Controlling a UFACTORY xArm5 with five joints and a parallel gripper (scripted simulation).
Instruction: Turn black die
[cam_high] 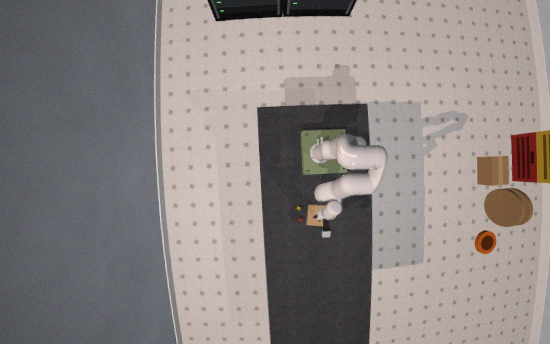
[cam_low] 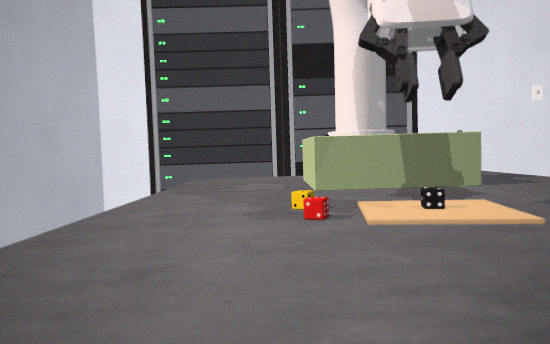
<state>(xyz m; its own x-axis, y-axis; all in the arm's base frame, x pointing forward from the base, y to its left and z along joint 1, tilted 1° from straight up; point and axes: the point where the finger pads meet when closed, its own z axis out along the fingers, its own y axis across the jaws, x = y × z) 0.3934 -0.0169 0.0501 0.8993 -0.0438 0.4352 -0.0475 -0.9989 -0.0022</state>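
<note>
No words, brands or digits can be read. Only pips are seen: four white ones on the facing side of the black die (cam_low: 432, 197); those on the red die (cam_low: 316, 208) are too blurred to be counted.

Dark tabletop (cam_low: 200, 280): tan mat (cam_low: 480, 214) toward the right edge bearing black die (cam_low: 432, 197); red die (cam_low: 316, 208) near yellow die (cam_low: 301, 199) left of the mat; gripper (cam_low: 430, 92) partly parted, empty, high above the black die.
</note>
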